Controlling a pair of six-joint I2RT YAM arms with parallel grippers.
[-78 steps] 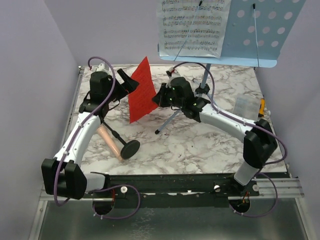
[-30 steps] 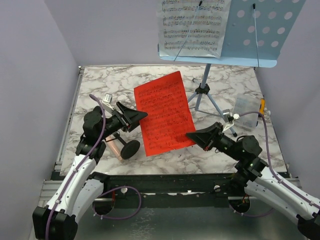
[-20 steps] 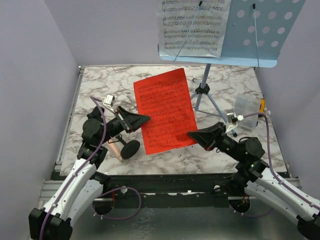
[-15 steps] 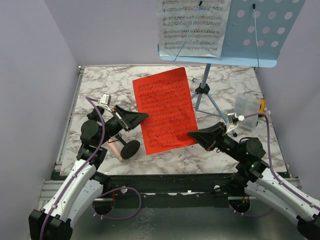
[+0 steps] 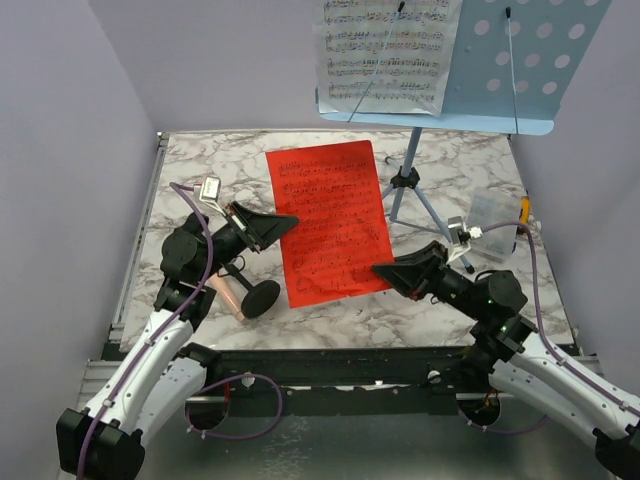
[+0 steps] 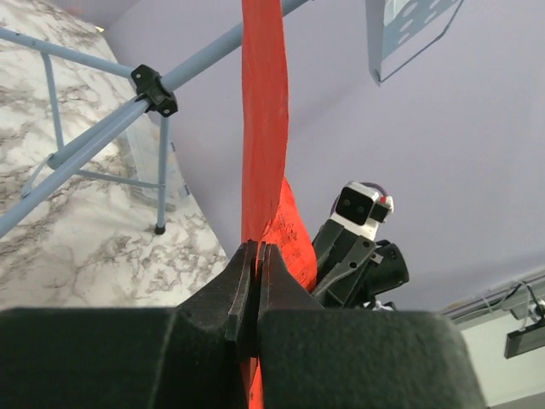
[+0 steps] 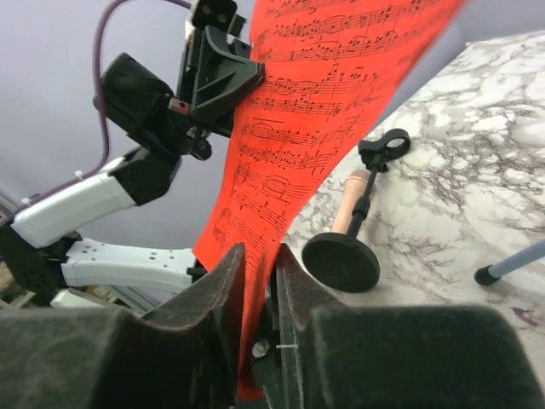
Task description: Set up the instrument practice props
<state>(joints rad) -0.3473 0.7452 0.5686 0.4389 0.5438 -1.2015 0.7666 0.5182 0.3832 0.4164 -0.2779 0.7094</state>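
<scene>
The red sheet [image 5: 330, 220] with printed music hangs upright in the air between both arms. My left gripper [image 5: 286, 221] is shut on its left edge; in the left wrist view the jaws [image 6: 255, 249] pinch the red sheet [image 6: 266, 128]. My right gripper [image 5: 379, 269] is at the lower right corner, and its jaws [image 7: 260, 253] stand slightly apart with the red sheet [image 7: 315, 111] loose between them. The light blue music stand [image 5: 510, 70] holds white sheet music [image 5: 385, 50] at the back. The pinkish microphone [image 5: 222, 286] lies on the table with its black round base [image 5: 261, 298].
The stand's tripod legs [image 5: 405, 185] spread over the marble table [image 5: 220, 165] behind the sheet. A small clear box [image 5: 495, 213] sits at the right edge. The microphone base [image 7: 341, 262] lies just left of the sheet's lower left corner.
My left gripper has closed on the sheet's left edge. My right gripper's jaws have parted a little around the lower corner. The sheet has tipped slightly more upright.
</scene>
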